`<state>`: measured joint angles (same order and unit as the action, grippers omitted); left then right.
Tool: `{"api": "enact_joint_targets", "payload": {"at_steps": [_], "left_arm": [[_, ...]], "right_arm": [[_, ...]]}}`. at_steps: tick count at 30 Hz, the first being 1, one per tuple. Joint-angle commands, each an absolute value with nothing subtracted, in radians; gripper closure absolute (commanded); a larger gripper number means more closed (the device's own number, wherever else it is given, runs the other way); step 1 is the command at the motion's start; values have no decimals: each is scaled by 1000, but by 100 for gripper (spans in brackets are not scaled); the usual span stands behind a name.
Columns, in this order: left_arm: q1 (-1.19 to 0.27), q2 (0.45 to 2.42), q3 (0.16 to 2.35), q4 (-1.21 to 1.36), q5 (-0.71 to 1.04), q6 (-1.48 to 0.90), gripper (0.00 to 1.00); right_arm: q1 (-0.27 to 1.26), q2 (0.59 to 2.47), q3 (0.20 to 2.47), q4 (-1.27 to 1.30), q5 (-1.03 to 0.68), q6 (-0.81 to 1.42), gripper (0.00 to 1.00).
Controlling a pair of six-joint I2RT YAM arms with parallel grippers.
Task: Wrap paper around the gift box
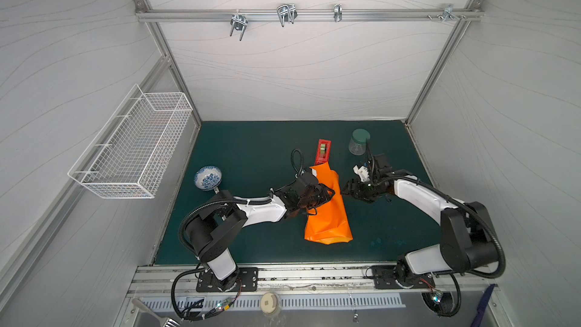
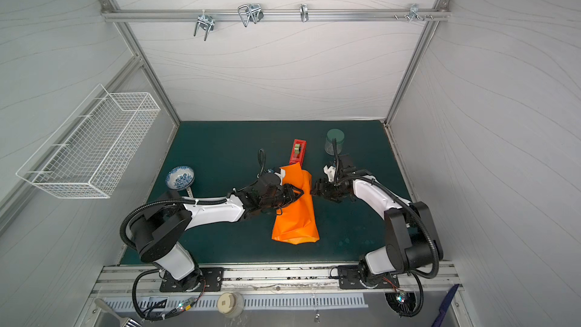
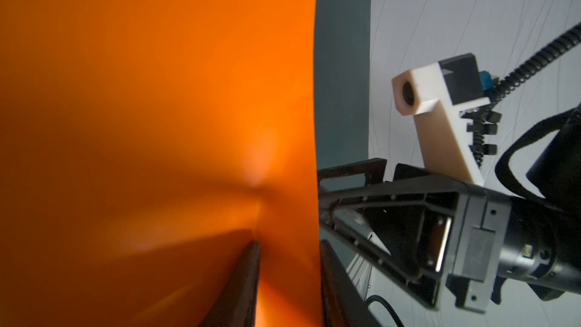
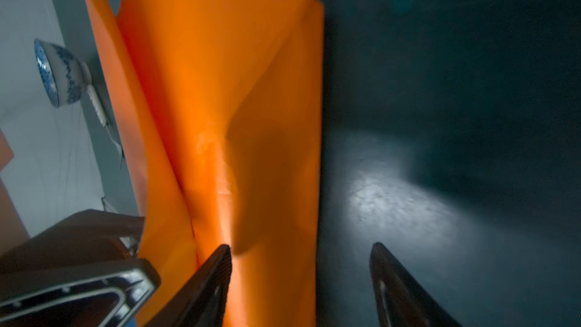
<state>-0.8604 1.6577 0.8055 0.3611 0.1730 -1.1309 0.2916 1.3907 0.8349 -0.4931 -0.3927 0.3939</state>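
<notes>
The orange paper point(image 1: 327, 215) point(image 2: 295, 218) lies folded into a long bundle in the middle of the green mat. The gift box is hidden; only paper shows. My left gripper point(image 1: 330, 195) point(image 2: 300, 195) reaches over the bundle's upper half. In the left wrist view the left gripper point(image 3: 289, 243) stands open, with a strip of the paper point(image 3: 157, 121) near its edge loose in the gap between the jaws. My right gripper point(image 1: 345, 188) point(image 2: 314, 188) is at the bundle's right edge. The right gripper point(image 4: 300, 245) is wide open, straddling the edge of the paper point(image 4: 220, 89).
A red tape dispenser point(image 1: 323, 151) point(image 2: 298, 151) lies just behind the paper's far end. A clear jar with a green lid point(image 1: 358, 142) stands at the back right. A blue-patterned bowl point(image 1: 207, 177) point(image 4: 59, 73) sits at the left. A wire basket point(image 1: 132, 149) hangs on the left wall.
</notes>
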Motion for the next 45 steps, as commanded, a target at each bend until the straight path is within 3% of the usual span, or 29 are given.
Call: {"api": "enact_joint_targets", "payload": {"at_steps": [1, 9, 17, 24, 35, 45], "left_arm": [[-870, 1713, 784, 212, 184, -1118, 59], [-870, 1715, 804, 201, 203, -1091, 48], [-868, 1705, 810, 202, 210, -1075, 45], [-868, 1692, 808, 198, 203, -1062, 45], [-816, 1587, 883, 109, 230, -942, 41], [-675, 1413, 815, -131, 150, -882, 36]], "right_arm": [[279, 1330, 825, -556, -317, 396, 28], [302, 1281, 759, -477, -439, 392, 17], [349, 1345, 710, -309, -602, 443, 9], [361, 1419, 712, -242, -613, 465, 8], [353, 1456, 590, -255, -525, 481, 28], [368, 1463, 569, -232, -528, 502, 35]]}}
